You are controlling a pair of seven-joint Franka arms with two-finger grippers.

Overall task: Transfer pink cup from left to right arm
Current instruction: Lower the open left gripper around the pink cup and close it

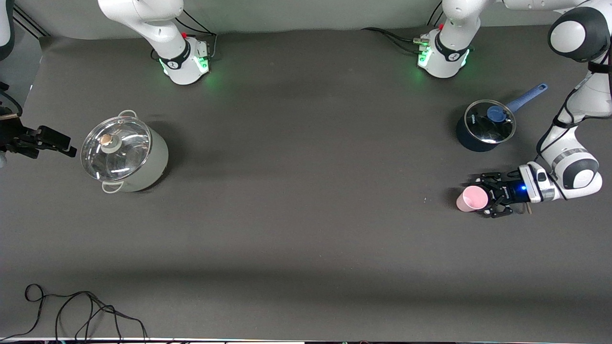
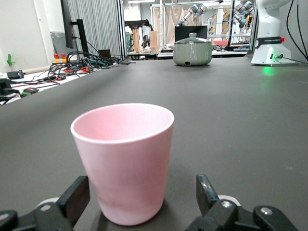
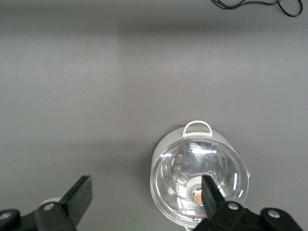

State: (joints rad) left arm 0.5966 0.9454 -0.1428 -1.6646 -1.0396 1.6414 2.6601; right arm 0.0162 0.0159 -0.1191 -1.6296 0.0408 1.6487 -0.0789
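One pink cup (image 1: 470,198) upright on table (image 1: 306,229), left-arm end, between left gripper's (image 1: 488,197) spread fingers (image 2: 77,197) (no contact). Two lidded pots. Right gripper (image 3: 144,197) parted, empty, waiting beside big pot (image 1: 124,152).

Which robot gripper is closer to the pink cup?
Left. The left gripper sits low at the pink cup, open, a finger on each side. The right gripper waits open at the right arm's end of the table.
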